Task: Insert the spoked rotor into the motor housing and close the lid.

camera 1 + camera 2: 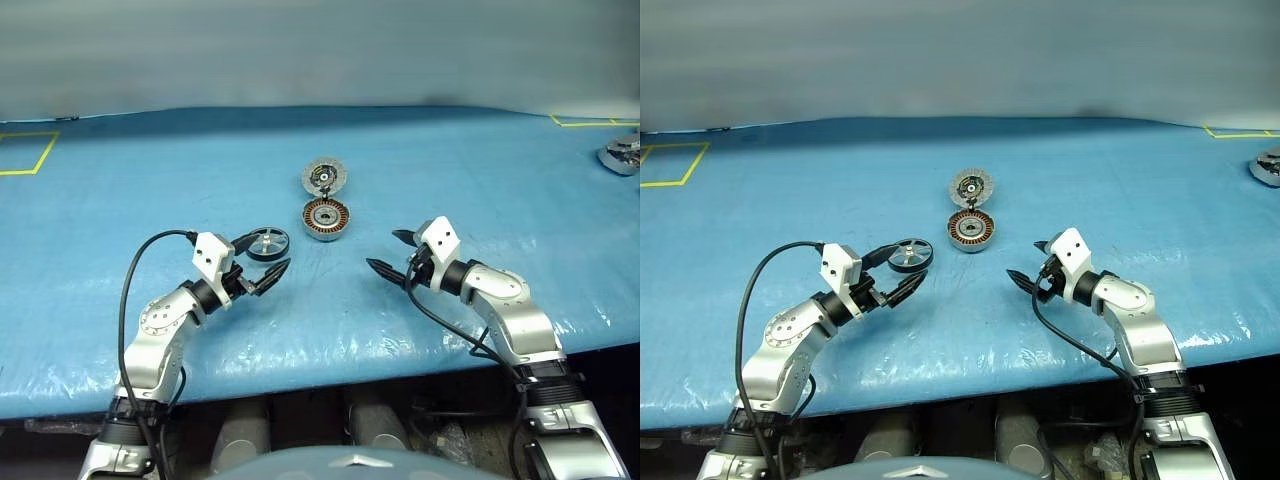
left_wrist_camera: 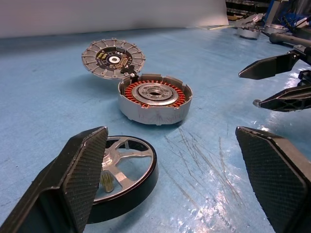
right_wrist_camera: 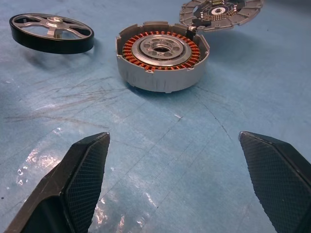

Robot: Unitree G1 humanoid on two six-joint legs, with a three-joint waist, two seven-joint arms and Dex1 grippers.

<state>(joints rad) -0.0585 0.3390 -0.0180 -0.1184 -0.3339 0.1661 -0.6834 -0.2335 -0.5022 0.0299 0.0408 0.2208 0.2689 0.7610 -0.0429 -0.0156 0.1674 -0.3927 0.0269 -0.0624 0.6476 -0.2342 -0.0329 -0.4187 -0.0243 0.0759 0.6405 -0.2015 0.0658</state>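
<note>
- Leftmost, a square of yellow tape [image 1: 28,152] marks the far corner of the blue table cover [image 1: 150,170].
- Next, the left gripper [image 1: 262,262] hovers low over the cover with its two black fingers spread wide and nothing between them; it points toward the middle of the table.
- The spoked rotor [image 1: 268,242] lies flat on the cover just beyond the left gripper's fingertips, black rim outside, silver spokes and hub facing up. In the left wrist view it sits partly behind one finger pad [image 2: 85,174]; whether the finger touches the rim cannot be told.
- Right of the rotor, near the table's middle, the motor housing [image 1: 325,219] stands upright and uncovered, its copper-brown windings ringing a silver centre. It is near the rotor but apart from it.
- The lid [image 1: 324,176] lies just behind the housing, on the far side, its edge meeting the housing's rim; its inner face with a dark centre is turned up.
- Further right, the right gripper [image 1: 391,251] is held just above the cover, fingers likewise fully parted and empty, aimed at the housing but well short of it.
- At the far right edge sits another silver metal part [image 1: 622,156], beside more yellow tape [image 1: 585,122].
</note>
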